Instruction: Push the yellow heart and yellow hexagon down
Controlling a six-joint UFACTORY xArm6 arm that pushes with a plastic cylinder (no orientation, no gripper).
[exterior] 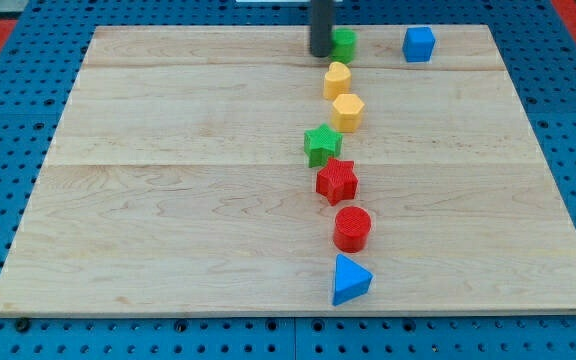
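The yellow heart (337, 79) lies near the top middle of the wooden board (168, 200). The yellow hexagon (348, 112) touches it just below and slightly to the right. My tip (321, 52) is at the view's top, just above and left of the yellow heart, with a small gap to it. The tip stands right beside the left side of a green block (344, 43).
A blue cube (419, 44) sits at the top right. Below the hexagon run a green star (322, 144), a red star (337, 181), a red cylinder (352, 228) and a blue triangle (350, 280), in a rough line toward the view's bottom.
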